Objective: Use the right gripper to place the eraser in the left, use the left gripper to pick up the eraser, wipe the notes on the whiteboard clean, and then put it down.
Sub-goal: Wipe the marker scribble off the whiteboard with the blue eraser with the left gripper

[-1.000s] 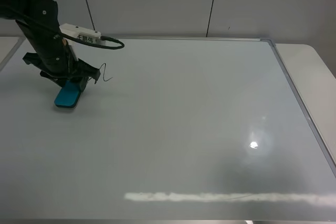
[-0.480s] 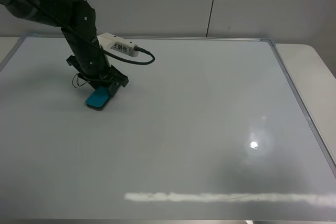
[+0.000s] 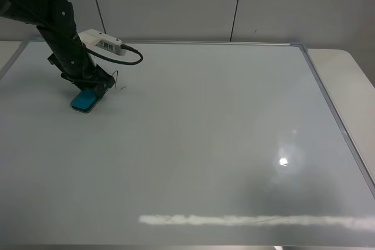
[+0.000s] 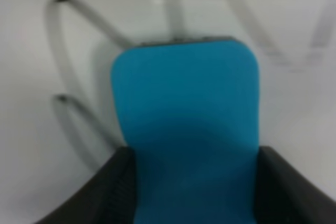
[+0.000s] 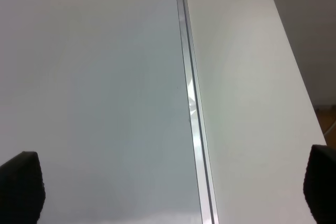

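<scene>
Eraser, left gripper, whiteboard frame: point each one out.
eraser [image 4: 186, 124], left wrist view, middle of its blue top.
left gripper [image 3: 91, 86], exterior high view, midway between its fingertips.
whiteboard frame [image 5: 190, 93], right wrist view, on its metal edge strip.

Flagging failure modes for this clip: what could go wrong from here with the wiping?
The left hand holds the eraser beside thin pen marks; a stroke could miss some. The cable looping off the wrist hangs low and might drag across the whiteboard.
</scene>
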Motion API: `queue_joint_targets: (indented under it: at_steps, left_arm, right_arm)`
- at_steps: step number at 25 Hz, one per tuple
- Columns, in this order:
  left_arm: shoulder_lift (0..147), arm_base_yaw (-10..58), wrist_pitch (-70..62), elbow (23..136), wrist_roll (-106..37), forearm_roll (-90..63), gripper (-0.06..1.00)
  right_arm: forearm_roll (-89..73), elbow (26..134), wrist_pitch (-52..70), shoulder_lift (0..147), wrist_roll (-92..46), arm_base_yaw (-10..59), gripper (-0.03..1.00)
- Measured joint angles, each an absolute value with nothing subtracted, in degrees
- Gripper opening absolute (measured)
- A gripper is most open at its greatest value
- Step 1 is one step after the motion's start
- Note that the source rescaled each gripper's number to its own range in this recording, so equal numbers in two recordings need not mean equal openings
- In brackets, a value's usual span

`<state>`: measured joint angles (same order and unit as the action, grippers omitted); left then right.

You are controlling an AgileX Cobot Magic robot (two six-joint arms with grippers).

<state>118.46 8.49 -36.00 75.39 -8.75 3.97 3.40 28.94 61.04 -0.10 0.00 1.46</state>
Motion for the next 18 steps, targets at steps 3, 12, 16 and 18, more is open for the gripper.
queue_joint_targets:
  at_steps: [3,12,16,18]
  left_arm:
    - [118.5,3.8,-34.9,75.4,-11.4,4.0,0.03]
    - [118.5,0.1,-33.9,75.4,-13.6,4.6,0.03]
    - [118.6,4.8,-32.6,75.4,-13.8,3.3,0.03]
    - [118.6,8.3,-31.3,75.4,-13.8,2.2,0.03]
  right_arm:
    - [3.4,28.9,61.0,-0.1,0.0,1.5,0.99]
    - [3.4,28.9,61.0,-0.1,0.0,1.5,0.99]
    - [3.4,28.9,61.0,-0.1,0.0,1.5,0.99]
    - [3.4,28.9,61.0,-0.1,0.0,1.5,0.99]
